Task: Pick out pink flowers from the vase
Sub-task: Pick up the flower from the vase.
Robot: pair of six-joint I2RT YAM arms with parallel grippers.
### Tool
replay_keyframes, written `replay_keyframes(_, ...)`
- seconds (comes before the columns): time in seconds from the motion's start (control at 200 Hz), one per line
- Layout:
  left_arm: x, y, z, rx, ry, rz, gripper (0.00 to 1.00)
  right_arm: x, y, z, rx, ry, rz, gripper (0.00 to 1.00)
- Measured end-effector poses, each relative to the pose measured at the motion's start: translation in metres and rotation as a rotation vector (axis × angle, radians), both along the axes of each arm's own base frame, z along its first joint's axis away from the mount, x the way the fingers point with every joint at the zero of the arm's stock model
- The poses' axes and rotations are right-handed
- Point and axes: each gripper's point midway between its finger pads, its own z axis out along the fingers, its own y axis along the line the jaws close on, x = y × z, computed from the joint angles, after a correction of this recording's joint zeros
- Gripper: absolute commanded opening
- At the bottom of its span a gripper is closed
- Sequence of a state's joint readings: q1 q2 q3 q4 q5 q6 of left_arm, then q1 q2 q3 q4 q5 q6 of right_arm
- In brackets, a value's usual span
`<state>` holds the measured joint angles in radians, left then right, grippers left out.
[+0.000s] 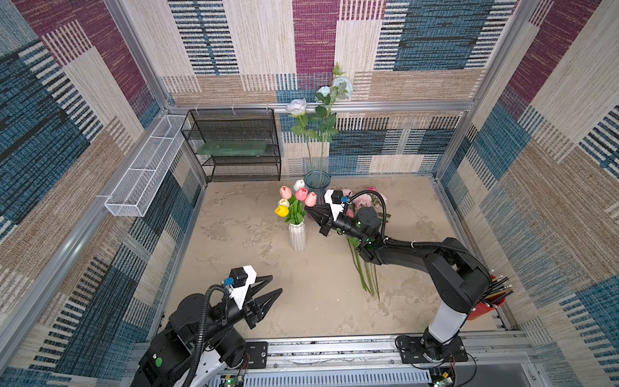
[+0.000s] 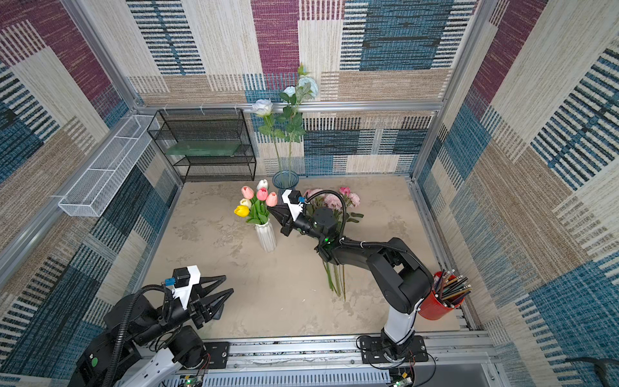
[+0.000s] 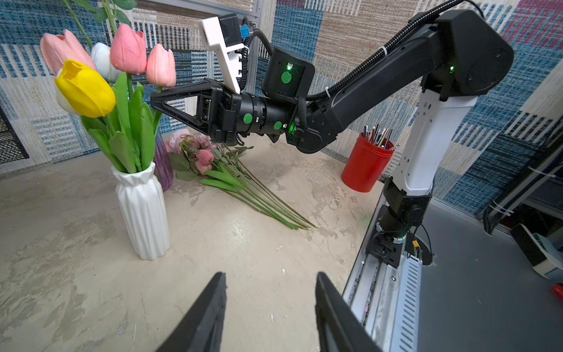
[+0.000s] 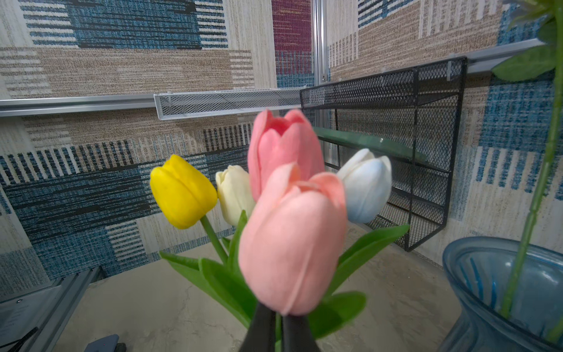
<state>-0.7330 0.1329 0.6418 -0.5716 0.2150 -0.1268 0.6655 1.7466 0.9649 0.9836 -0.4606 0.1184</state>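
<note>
The pink tulip [image 4: 292,240] nearest my right arm is the one in hand. It stands in the white vase [image 1: 297,236], its bloom at the edge of the bunch on the side facing the right gripper [image 4: 275,330]. That gripper has its jaws drawn together just under the bloom, above the vase's mouth. The wrist view is blurred this close, but I believe the thin green stem is pinched between the fingers, not merely beside them.

I judge this as the grasp step on one tulip, with the pull not yet begun. The next move calls for a lift straight up along the stem until its foot clears the vase's rim. It should go slowly, since the vase is narrow and light-looking and could tip or come up with the stem. The leaves of the neighbouring stems crowd the same mouth and may drag.

Two other pink tulips [image 1: 285,192] stand in the white vase with the yellow tulip [image 1: 282,211] and the pale ones, so more rounds follow. Picked pink flowers [image 2: 331,201] lie on the table [image 1: 251,241] beyond the vase, under the right arm. That is where this one should go.

The left gripper [image 1: 276,284] hangs well short of the vase, jaws partly spread and empty.
</note>
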Motion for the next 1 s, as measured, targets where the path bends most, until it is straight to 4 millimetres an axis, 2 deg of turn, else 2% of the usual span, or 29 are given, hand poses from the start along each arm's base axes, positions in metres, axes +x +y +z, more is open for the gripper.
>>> replay_keyframes(0.331, 0.001, 0.000, 0.000, -0.001, -0.001, 0.003, 0.49, -0.010, -0.019, 0.054, 0.056, -0.055, -0.017, 0.00)
replay_keyframes(0.481, 0.003, 0.000, -0.001, 0.003, 0.001, 0.014, 0.49, -0.021, -0.032, 0.093, 0.084, -0.090, -0.029, 0.01)
replay_keyframes(0.641, 0.013, 0.002, -0.005, 0.026, 0.018, 0.059, 0.50, -0.042, -0.050, 0.140, 0.122, -0.150, -0.037, 0.01)
replay_keyframes(0.806, 0.018, 0.000, -0.009, 0.045, 0.036, 0.068, 0.56, -0.070, -0.069, 0.183, 0.150, -0.191, -0.039, 0.02)
replay_keyframes(0.876, 0.022, -0.003, -0.012, 0.066, 0.055, 0.070, 0.58, -0.085, -0.074, 0.195, 0.153, -0.205, -0.031, 0.02)
replay_keyframes(1.002, 0.033, -0.013, -0.011, 0.115, 0.065, 0.064, 0.63, -0.110, -0.082, 0.199, 0.137, -0.199, -0.014, 0.02)
